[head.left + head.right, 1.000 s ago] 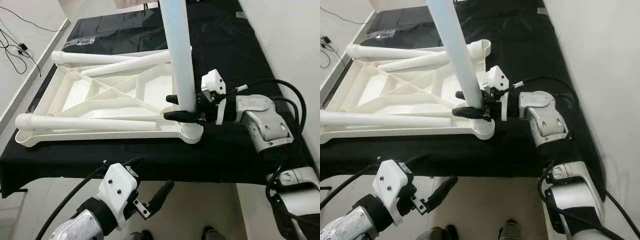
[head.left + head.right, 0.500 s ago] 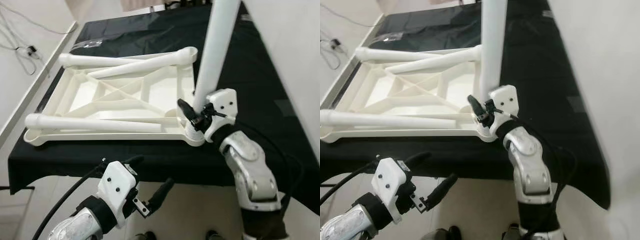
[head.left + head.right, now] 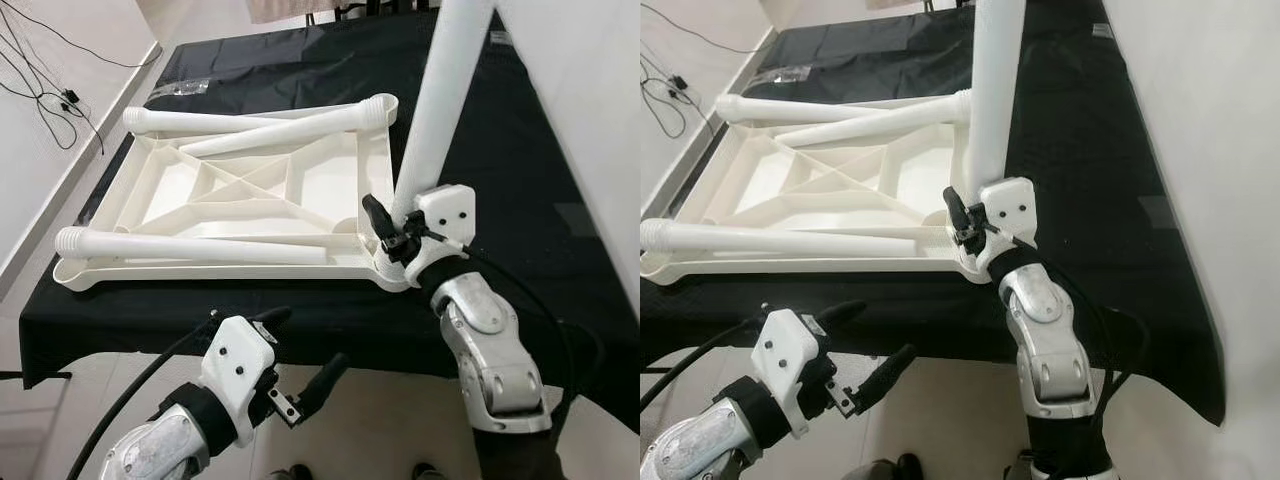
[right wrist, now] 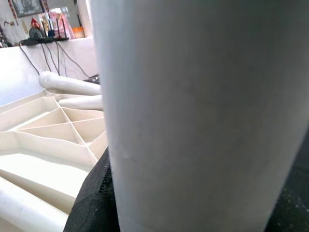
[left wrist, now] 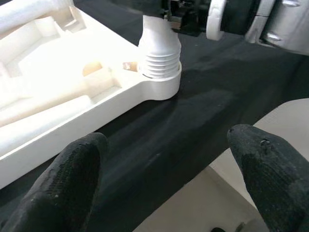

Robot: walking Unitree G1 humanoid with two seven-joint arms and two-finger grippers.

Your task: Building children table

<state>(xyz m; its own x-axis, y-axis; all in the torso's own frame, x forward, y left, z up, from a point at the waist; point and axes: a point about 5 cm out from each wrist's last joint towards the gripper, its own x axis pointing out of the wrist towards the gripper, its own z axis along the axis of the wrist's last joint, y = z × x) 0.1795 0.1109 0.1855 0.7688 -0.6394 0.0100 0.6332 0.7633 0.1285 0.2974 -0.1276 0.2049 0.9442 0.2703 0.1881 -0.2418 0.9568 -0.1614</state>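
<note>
The white plastic table top [image 3: 240, 200] lies upside down on a black cloth [image 3: 500, 150] that covers a low surface, with its ribbed underside facing up. Three loose white legs [image 3: 200, 247] lie on it: one along the near edge and two crossing near the far edge. A fourth leg, the upright leg [image 3: 440, 110], stands in the corner socket [image 5: 159, 82] at the near right corner of the table top, and it leans a little toward the right.

The right gripper [image 3: 392, 232] is at the base of this upright leg, and its black fingers are clamped around the leg just above the socket. In the right wrist view the white leg is very close to the camera.

The left gripper [image 3: 300, 372] hangs in front of the near edge of the cloth, below the table top, with its two fingers [image 5: 72, 183] wide apart and holding nothing.

At the left, black cables [image 3: 40, 70] hang down the wall. I cannot read any writing or brand on the parts.
</note>
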